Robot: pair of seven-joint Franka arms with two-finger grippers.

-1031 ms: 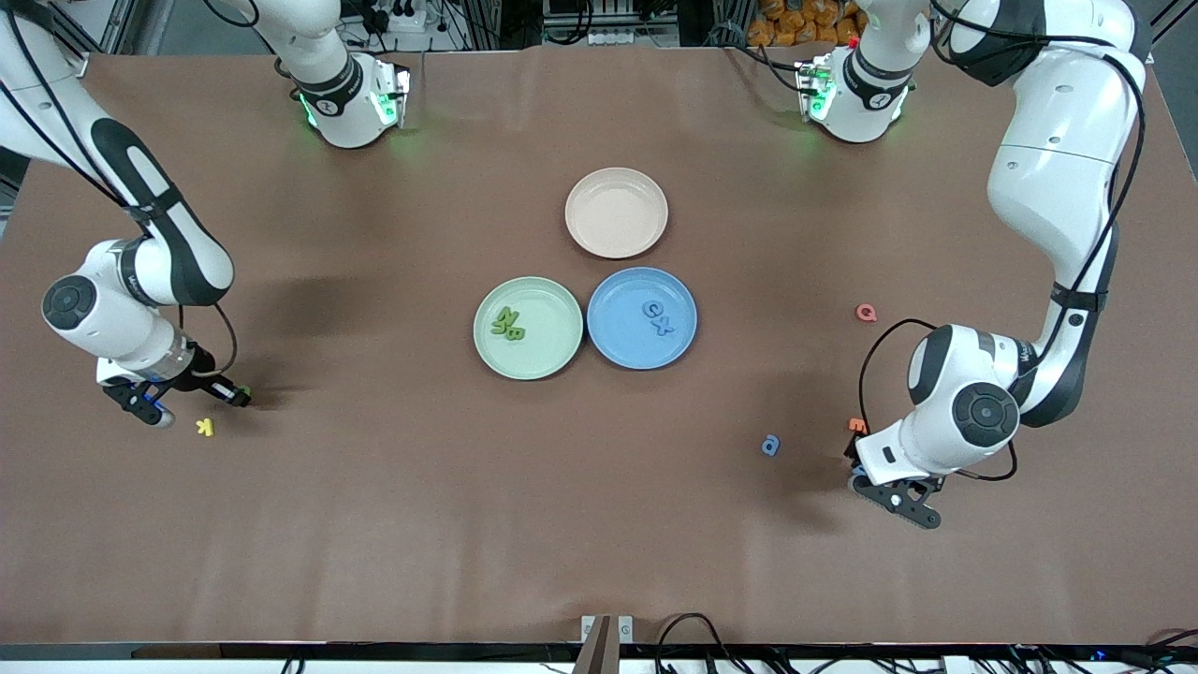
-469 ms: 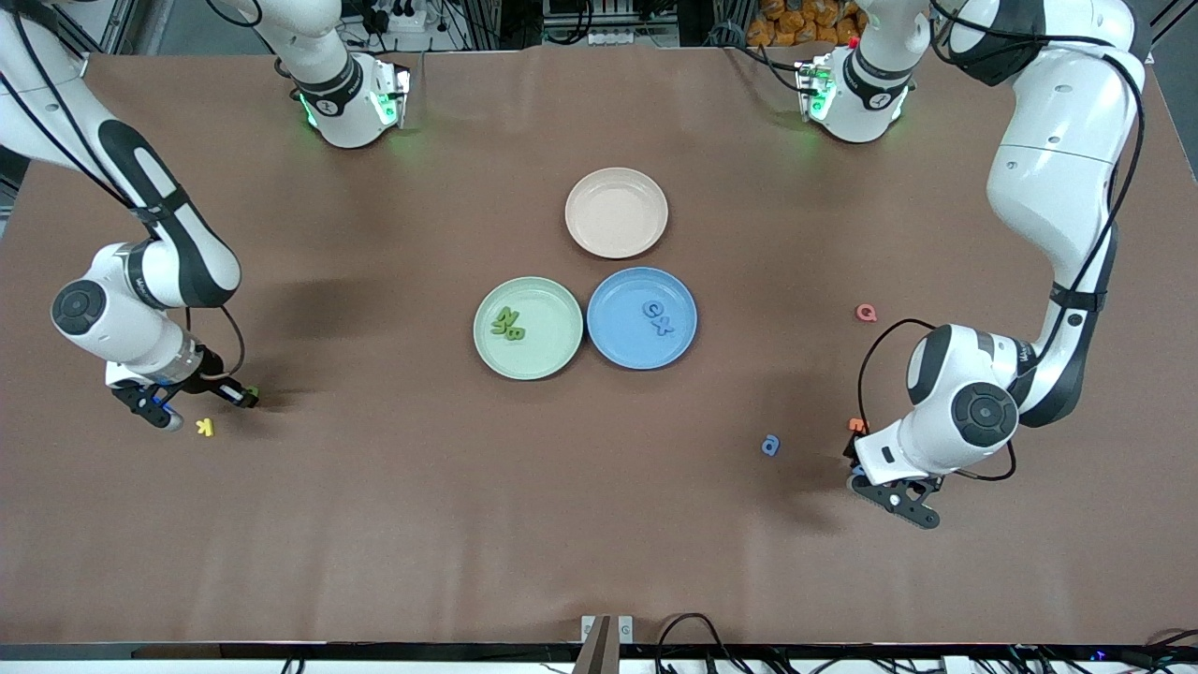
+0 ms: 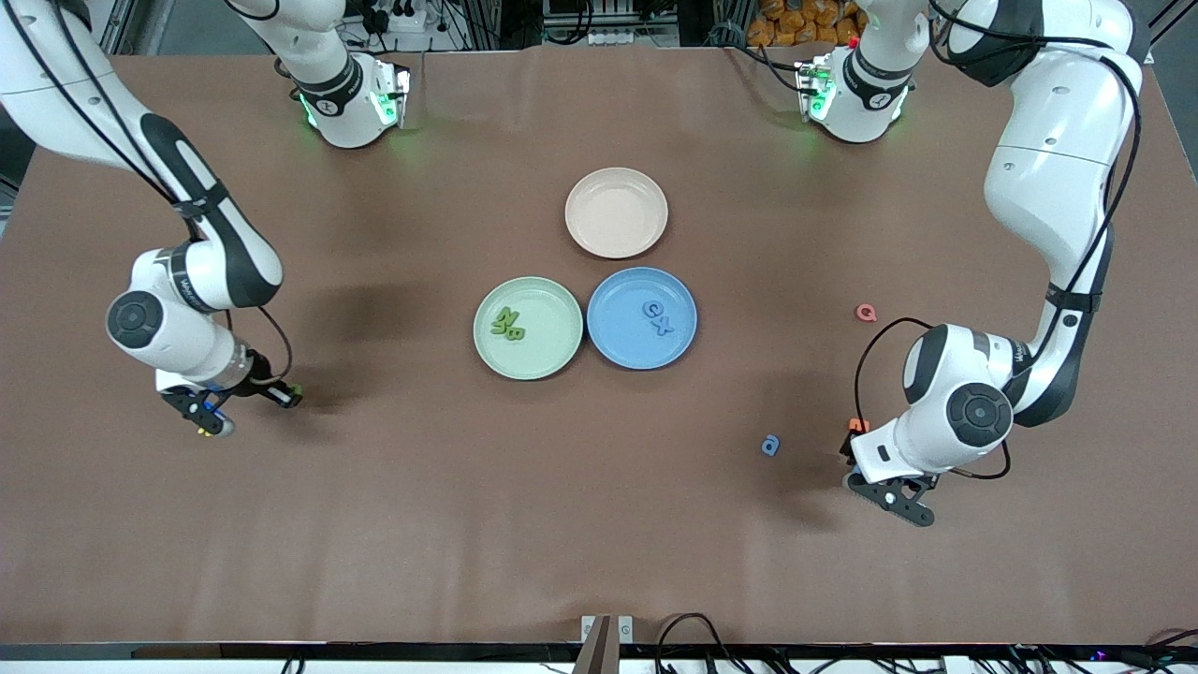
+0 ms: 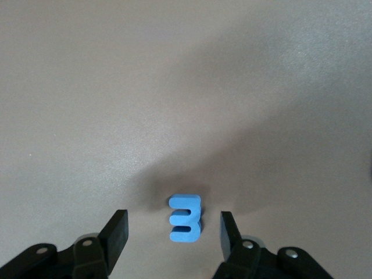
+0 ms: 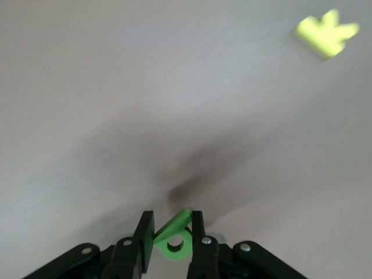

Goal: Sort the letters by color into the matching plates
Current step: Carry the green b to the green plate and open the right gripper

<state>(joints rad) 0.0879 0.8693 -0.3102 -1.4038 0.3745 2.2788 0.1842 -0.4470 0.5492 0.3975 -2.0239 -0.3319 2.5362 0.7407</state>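
Note:
My right gripper point(image 5: 170, 218) is shut on a small green letter point(image 5: 174, 241) and holds it above the table; in the front view the right gripper point(image 3: 211, 421) is toward the right arm's end. My left gripper point(image 4: 172, 218) is open, its fingers on either side of a blue letter point(image 4: 186, 218) lying on the table; the front view shows the left gripper point(image 3: 889, 496) but hides that letter. The pale green plate point(image 3: 547, 351) holds two green letters point(image 3: 508, 323). The blue plate point(image 3: 622, 339) beside it holds two blue letters point(image 3: 658, 318). Another blue letter point(image 3: 770, 445) lies loose near the left gripper.
A beige-pink plate point(image 3: 617, 212) stands farther from the front camera than the two plates. A red letter point(image 3: 867, 313) and an orange letter point(image 3: 857, 426) lie near the left arm. A yellow letter point(image 5: 326, 34) lies on the table near the right gripper.
My right gripper has moved toward the table's middle with the green letter in it and now covers the yellow letter in the front view. The left gripper has barely shifted.

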